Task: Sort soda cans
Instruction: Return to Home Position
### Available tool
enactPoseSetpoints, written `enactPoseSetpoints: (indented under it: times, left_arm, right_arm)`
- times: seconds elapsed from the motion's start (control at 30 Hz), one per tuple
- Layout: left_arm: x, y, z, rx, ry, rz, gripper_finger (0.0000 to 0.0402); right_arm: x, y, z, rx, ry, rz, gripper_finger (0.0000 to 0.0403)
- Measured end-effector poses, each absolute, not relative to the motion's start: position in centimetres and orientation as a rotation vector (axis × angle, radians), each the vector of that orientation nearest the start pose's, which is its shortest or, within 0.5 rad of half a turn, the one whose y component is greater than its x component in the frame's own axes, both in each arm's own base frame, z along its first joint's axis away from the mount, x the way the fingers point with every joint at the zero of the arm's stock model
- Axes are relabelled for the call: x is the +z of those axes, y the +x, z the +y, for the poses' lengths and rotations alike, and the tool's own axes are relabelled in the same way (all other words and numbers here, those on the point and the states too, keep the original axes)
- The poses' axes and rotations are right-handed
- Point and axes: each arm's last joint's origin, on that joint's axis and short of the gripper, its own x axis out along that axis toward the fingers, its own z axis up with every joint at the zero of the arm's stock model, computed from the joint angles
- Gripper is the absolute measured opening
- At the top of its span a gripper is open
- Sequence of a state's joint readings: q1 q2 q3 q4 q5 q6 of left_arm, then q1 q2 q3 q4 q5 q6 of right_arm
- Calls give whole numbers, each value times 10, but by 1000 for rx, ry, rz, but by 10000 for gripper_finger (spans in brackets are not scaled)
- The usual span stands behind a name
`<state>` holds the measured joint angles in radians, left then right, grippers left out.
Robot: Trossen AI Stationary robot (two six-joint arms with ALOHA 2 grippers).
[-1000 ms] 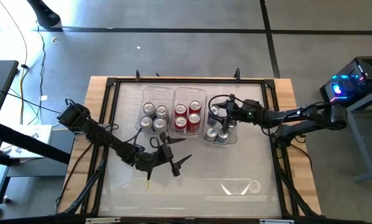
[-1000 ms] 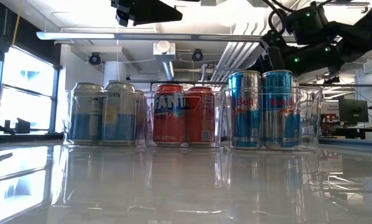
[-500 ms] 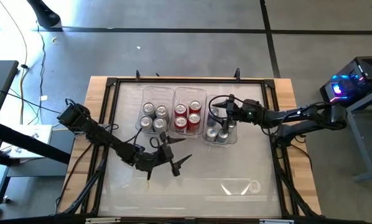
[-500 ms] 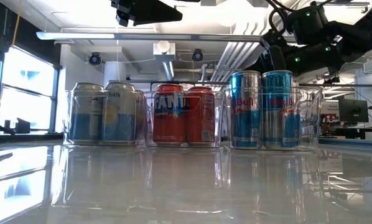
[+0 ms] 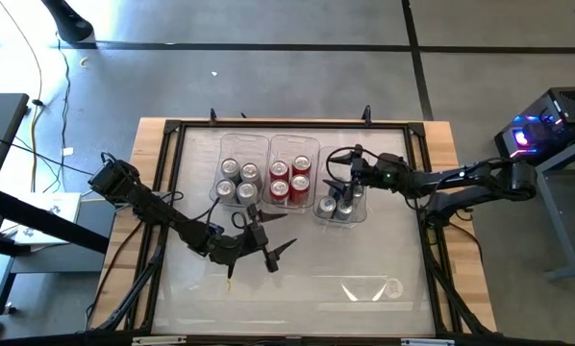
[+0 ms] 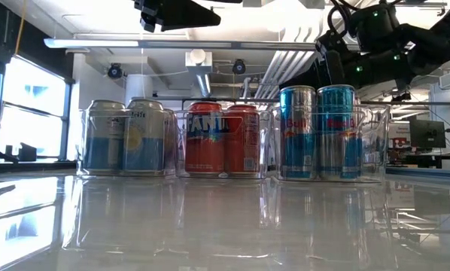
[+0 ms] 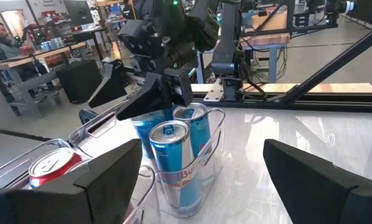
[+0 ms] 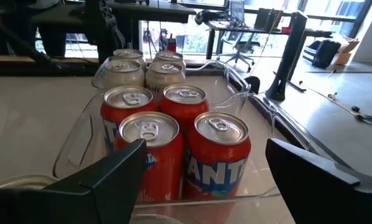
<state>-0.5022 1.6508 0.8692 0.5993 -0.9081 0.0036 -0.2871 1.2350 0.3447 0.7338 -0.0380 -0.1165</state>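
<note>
1. Nearest you, on the near side of the middle bin (image 5: 294, 142), the left end effector (image 5: 283, 231) hangs above the tabletop (image 5: 364, 259), fingers spread and empty. It is well apart from the bins, so I judge little risk there.
2. Watch the right end effector (image 5: 332, 185). It hovers open and empty just over the blue soda cans (image 6: 334, 132), right of the middle bin. If you pull it away low, a finger may catch a can top or the rim, tipping a can or dragging the right bin (image 5: 340, 220) out of line.
3. The middle bin holds four red soda cans (image 5: 280, 190), upright.
4. The left bin (image 5: 241, 140), left of the middle bin, holds four silver soda cans (image 5: 246, 192), upright.
5. The right bin holds the blue soda cans, upright. The right end effector hides some, so you cannot count them.
</note>
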Motion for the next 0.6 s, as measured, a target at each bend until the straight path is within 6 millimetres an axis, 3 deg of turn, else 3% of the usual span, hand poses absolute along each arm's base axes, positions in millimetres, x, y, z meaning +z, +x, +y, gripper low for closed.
enactPoseSetpoints:
  times: [0.3,0.6]
  left_arm:
    - [221,310,-144,404,124,142,330]
    - [221,310,-144,404,126,145,330]
  right_arm:
    - [192,220,-63,-224,-69,108,326]
    - [222,202,-50,-191,-87,3,326]
